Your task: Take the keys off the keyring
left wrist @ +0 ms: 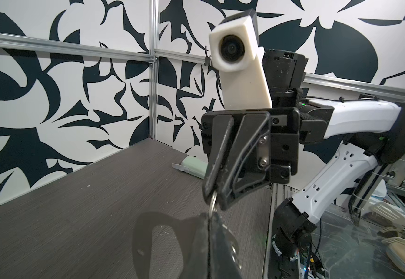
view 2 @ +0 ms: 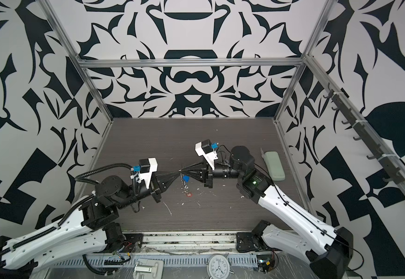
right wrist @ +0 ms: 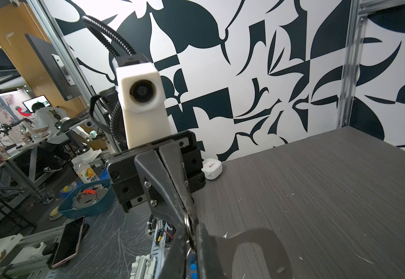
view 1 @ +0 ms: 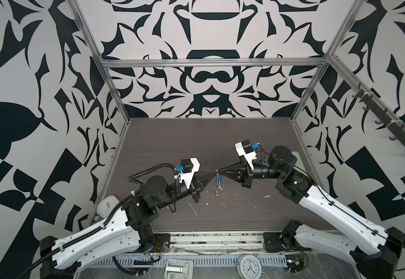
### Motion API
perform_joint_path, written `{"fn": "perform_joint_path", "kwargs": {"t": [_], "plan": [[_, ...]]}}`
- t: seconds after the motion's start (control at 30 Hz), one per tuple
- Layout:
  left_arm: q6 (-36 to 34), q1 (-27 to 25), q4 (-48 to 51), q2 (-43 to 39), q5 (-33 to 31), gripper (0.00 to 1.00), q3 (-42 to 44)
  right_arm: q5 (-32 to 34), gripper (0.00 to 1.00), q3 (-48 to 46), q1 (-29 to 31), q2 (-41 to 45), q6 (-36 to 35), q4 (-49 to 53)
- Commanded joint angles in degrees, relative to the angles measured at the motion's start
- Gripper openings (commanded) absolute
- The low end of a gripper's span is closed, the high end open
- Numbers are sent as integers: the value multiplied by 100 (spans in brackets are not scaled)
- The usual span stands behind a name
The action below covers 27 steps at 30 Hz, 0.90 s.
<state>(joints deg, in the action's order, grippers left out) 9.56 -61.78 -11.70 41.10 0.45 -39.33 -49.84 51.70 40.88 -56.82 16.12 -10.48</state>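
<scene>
Keyring is pinched mid-air by L hand and R hand, both clenched on it. Blue key is hung below, unfreed; red key is seen well above counter, attachment unclear.

Keyring links too small for me to resolve. The red-tagged key doesn't touch the table. Pale-green case half hidden behind the jaws of the right gripper. Blue tag mostly hidden in right wrist view.
</scene>
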Motion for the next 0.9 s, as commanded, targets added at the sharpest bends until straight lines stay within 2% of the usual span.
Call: {"fn": "perform_joint_path", "kwargs": {"t": [0.0, 0.17, 0.2, 0.27, 0.3, 0.33, 0.43, 0.53, 0.6, 0.73, 0.87], "plan": [[34, 25, -337, -41, -45, 0, 5, -4, 0, 15, 16, 37, 50, -218], [67, 25, -30, -5, 14, 0, -149, 118, 0, 114, 16, 115, -72, 144], [92, 25, 136, -3, 30, 3, -225, 140, 0, 189, 16, 127, -149, 362], [107, 21, 518, -30, 31, 28, -372, 185, 0, 448, 16, 127, -434, 1048], [104, 23, 798, -58, 38, 37, -475, 247, 0, 636, 16, 108, -628, 1505], [97, 25, 1039, -85, 43, 40, -566, 285, 0, 794, 16, 93, -794, 1888], [20, 32, 1909, -61, 87, 41, -953, 325, 0, 1314, 16, -42, -1211, 2986], [78, 155, 2585, 134, 416, 36, -1324, 287, 0, 1594, 17, -175, -1432, 3514], [300, 556, 2783, 304, 1221, 33, -1506, 297, 0, 1810, 33, -312, -1596, 3955], [993, 1767, 2491, 644, 3382, 31, -1569, 326, 0, 2090, 80, -481, -1855, 4483], [1040, 1902, 2460, 894, 3980, 31, -1618, 276, 0, 2253, 88, -545, -1981, 4703]]}}
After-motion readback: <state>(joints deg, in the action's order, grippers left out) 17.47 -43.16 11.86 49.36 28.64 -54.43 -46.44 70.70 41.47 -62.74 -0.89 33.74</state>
